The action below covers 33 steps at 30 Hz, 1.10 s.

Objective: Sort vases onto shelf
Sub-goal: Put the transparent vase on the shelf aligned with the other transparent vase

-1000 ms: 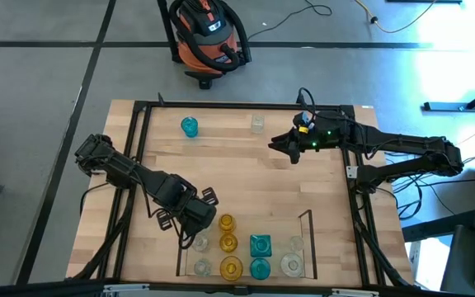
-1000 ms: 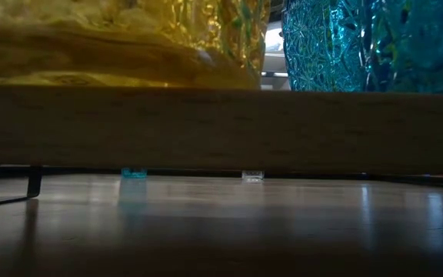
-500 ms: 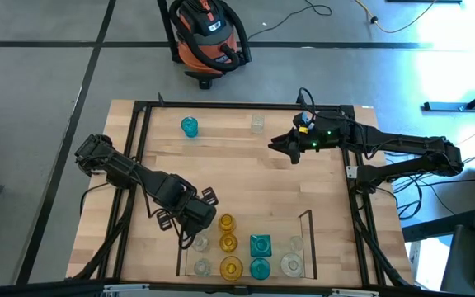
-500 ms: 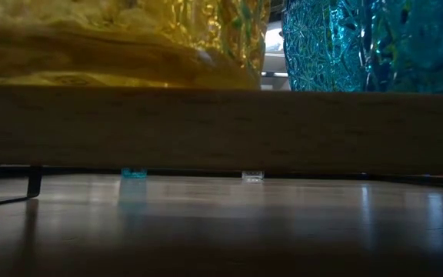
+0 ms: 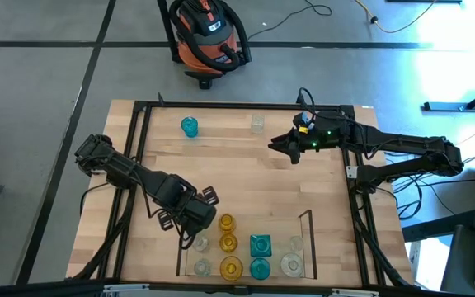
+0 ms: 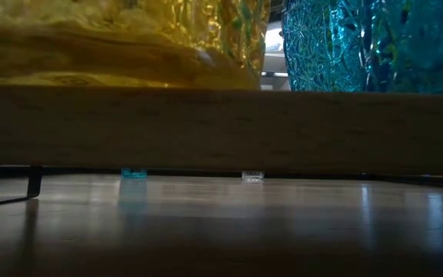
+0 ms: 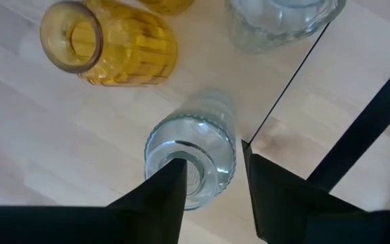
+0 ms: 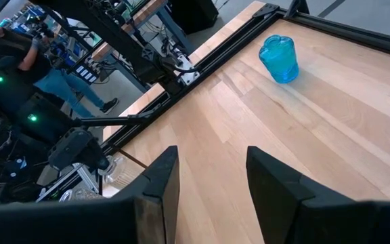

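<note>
Glass, rigid, slick, breakable: left gripper (image 7: 212, 186) jaws straddle the clear vase (image 7: 193, 159) rim, one inside, on the shelf (image 5: 306, 216); right gripper (image 8: 208, 186) open, empty.

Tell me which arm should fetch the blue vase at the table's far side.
Right, probably. Its pincer is open, empty and nearer the blue vase, which its wrist view faces. The left pincer is at the shelf around a clear vase.

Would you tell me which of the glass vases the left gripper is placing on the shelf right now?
The clear ribbed glass vase at the shelf's left rail; the left gripper's fingers straddle its rim. The amber and teal ones stand free.
</note>
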{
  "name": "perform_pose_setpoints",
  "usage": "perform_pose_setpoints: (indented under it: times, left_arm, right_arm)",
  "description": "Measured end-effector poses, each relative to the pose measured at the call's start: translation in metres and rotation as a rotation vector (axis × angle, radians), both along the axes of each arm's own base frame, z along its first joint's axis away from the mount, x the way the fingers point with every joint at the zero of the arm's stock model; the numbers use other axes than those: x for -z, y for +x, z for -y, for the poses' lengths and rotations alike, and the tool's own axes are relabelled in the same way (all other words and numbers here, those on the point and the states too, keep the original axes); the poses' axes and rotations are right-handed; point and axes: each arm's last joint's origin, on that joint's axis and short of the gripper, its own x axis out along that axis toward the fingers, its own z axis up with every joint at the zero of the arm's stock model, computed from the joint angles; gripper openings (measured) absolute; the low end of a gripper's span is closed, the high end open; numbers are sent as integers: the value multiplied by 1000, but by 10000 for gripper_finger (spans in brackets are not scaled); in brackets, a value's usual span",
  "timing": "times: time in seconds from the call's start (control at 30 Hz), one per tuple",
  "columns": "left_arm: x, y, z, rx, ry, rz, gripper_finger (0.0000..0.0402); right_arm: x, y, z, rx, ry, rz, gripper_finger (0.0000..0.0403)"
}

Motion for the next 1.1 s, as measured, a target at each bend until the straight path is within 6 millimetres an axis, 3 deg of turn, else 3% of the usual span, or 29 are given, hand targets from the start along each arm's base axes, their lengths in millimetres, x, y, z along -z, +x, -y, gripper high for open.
perform_pose_setpoints:
  times: [0.4, 0.9, 1.1]
  left_arm:
    - [-1, -3, 16, 52, -20, 38, 150]
    - [-2, 0, 19, 56, -37, 79, 151]
    - [-2, -1, 16, 39, 39, 94, 151]
  right_arm:
    - [0, 0, 0, 0, 0, 0, 135]
    - [0, 0, 0, -4, 22, 2, 135]
    - [0, 0, -1, -17, 31, 2, 135]
